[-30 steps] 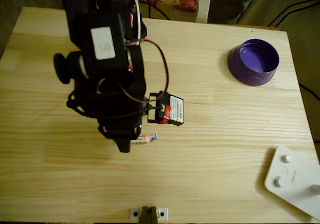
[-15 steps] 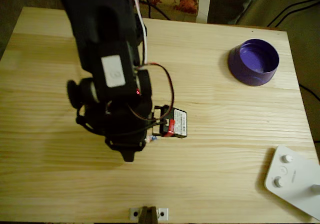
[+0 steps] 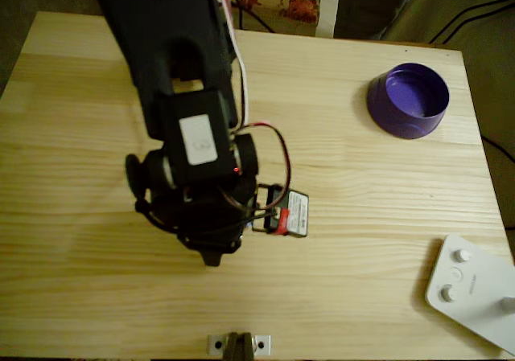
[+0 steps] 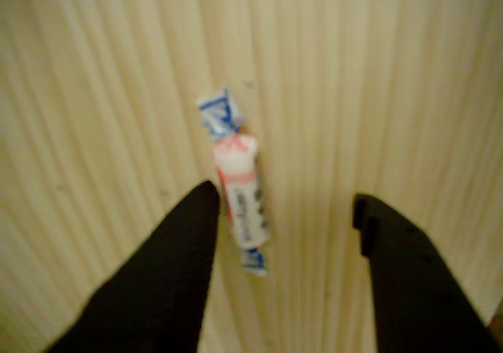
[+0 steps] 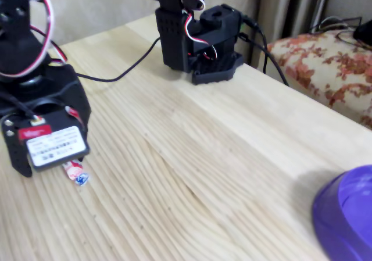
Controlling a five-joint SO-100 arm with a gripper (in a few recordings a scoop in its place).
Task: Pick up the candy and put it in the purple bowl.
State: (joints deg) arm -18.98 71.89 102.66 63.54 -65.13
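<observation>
The candy lies flat on the wooden table, its long axis running along the wood grain in the wrist view. Its white and orange-pink middle sits between 2 twisted blue-and-white ends, 1 pointing up the picture and 1 down. In the fixed view the candy rests on the table just below a labelled black module mounted on the arm.

The gripper is spread apart, its 2 black fingers standing on either side of a strip of wood. The candy lies inside this gap, close against the inner edge of the left finger in the wrist view and well apart from the right finger. Whether the left finger touches the wrapper cannot be told. Nothing is grasped.

In the overhead view the black arm reaches down over the left half of the table, covering the spot where the candy lies. The purple bowl stands upright near the far right corner, well apart from the arm. In the fixed view the bowl's rim shows at the lower right edge. A white flat device with round buttons lies at the near right corner in the overhead view.
</observation>
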